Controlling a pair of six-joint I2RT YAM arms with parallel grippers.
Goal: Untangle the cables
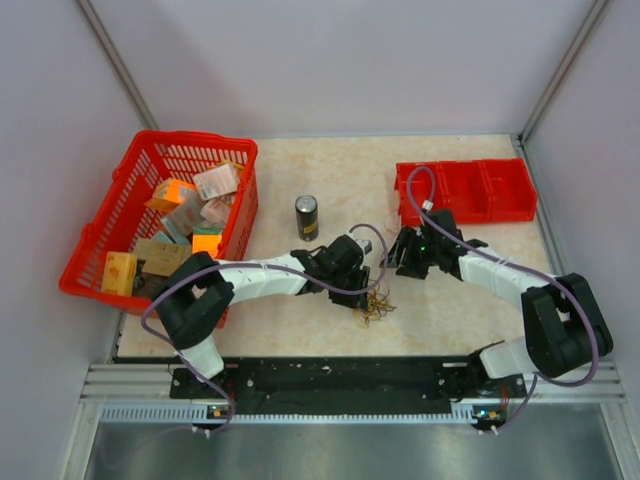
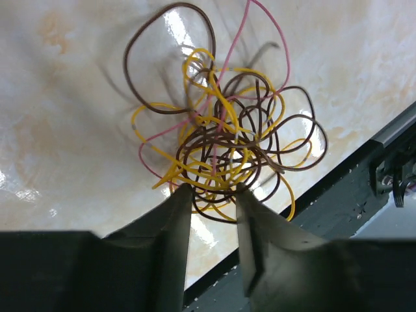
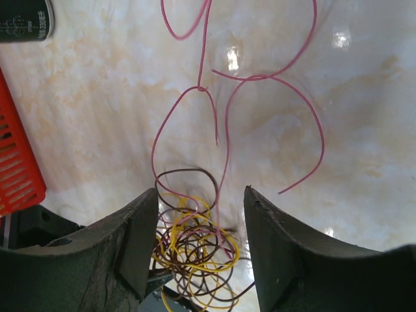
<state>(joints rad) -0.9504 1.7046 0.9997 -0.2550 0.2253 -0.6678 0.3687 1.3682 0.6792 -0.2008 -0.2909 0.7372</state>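
The cables [image 2: 224, 146] are a small tangle of hair-thin yellow, dark brown and pink wires lying on the marble table near its front edge, also the cables [image 1: 377, 306] from above. My left gripper [image 2: 213, 188] stands open with its tips at the near side of the tangle, and a few loops cross the gap between them. My right gripper [image 3: 201, 192] is half open above the far side of the cables [image 3: 195, 250]. A pink wire [image 3: 260, 91] runs out of the tangle in loose curves across the table.
A dark can [image 1: 306, 216] stands upright behind the arms. A red basket [image 1: 190, 137] of boxes fills the left, and a red bin [image 1: 520, 185] sits at the back right. The black front rail [image 2: 338, 175] runs just beside the tangle.
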